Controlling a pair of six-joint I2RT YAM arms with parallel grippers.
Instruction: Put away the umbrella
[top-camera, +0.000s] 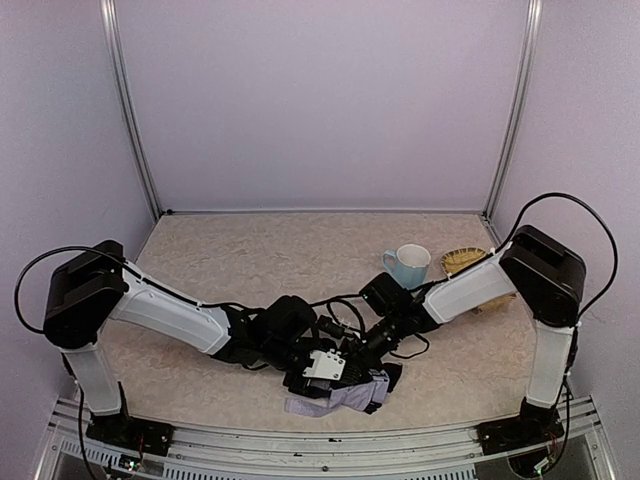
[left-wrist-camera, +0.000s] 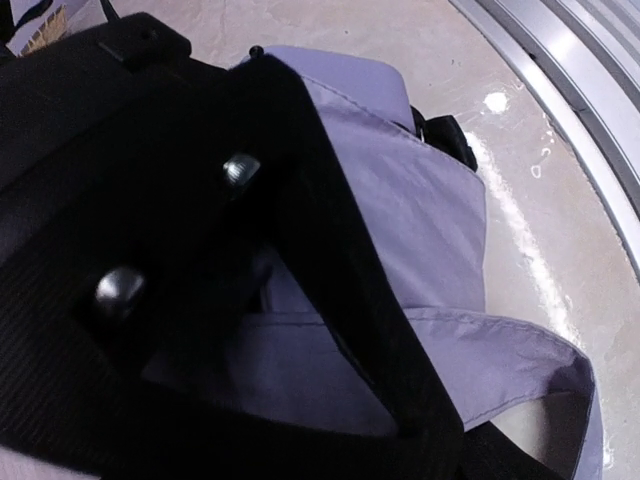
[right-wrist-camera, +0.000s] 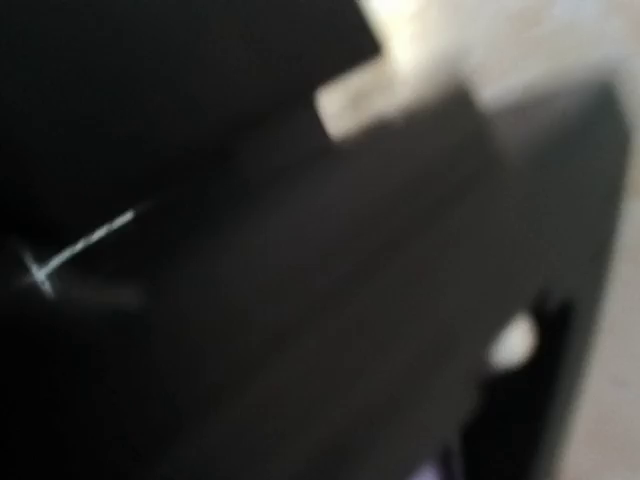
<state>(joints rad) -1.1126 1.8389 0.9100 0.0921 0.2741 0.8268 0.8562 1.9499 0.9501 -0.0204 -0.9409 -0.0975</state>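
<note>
Setting: pale lilac walls (top-camera: 320, 100) with metal posts in the corners, closing in a beige speckled table (top-camera: 250, 250).
Umbrella: the umbrella (top-camera: 345, 398) lies at the near edge of the table, in the middle, as a loose bunch of lavender cloth partly under both arms.
Left gripper: the left gripper (top-camera: 322, 368) presses down on the cloth. The wrist view shows black fingers with folds of cloth against them, but I cannot tell whether they pinch it or stand apart.
Right gripper: the right gripper (top-camera: 378, 350) sits just beside the left one over the same bundle. Its own camera gives only a dark blur, so its opening cannot be told.
Likely reason: both arms probably crowd in to gather the slack cloth.
Bystanders: a light blue mug (top-camera: 407, 265) and a woven basket (top-camera: 463, 260) stand well apart, far right.
Writing: no readable label or brand anywhere.
</note>
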